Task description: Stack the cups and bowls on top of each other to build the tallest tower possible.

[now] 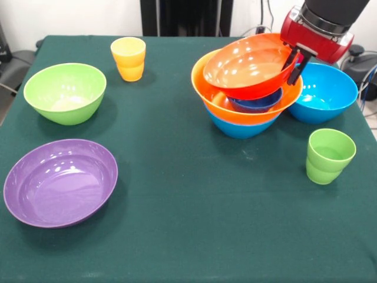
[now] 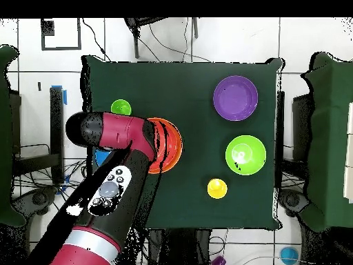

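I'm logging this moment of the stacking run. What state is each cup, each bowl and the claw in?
Orange-red bowl: tilted atop the tower, rim in the claw.
Claw: shut on the orange-red bowl's rim.
Small blue bowl: nested in the yellow-orange bowl.
Yellow-orange bowl: nested in a blue bowl.
Loose blue bowl: upright, empty.
Lime green bowl, purple bowl: upright, empty.
Yellow cup, light green cup: upright, unstacked.

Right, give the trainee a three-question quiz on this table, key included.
1. True or false: the orange-red bowl sits level in the tower.
2. Which cup stands beside the lime green bowl? A light green cup B yellow cup C neither
3. Fill in: the end effector grips the orange-red bowl's ____.

Key: 1 false, it is tilted. 2 B. 3 rim.
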### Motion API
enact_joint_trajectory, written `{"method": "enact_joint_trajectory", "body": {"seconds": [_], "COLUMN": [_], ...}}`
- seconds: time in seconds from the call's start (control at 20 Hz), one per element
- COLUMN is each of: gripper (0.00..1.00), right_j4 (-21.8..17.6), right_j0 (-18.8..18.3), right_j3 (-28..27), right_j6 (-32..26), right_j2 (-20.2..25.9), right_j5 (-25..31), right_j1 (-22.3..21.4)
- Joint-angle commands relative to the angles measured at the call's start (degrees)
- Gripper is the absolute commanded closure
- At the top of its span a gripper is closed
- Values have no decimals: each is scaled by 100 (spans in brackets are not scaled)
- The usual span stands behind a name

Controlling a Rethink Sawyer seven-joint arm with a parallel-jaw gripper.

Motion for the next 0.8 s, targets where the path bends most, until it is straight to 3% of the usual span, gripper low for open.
{"method": "enact_joint_trajectory", "body": {"seconds": [0.05,0.6,0.65,0.8], "gripper": [100,100,0,0], "right_j4": [-344,-320,-326,-323], "right_j0": [-132,-123,-103,-63], "right_j3": [311,304,322,189], "right_j6": [450,464,490,614], "right_j2": [601,643,624,524], "right_j5": [-264,-227,-309,-135], "right_j1": [179,199,198,281]}}
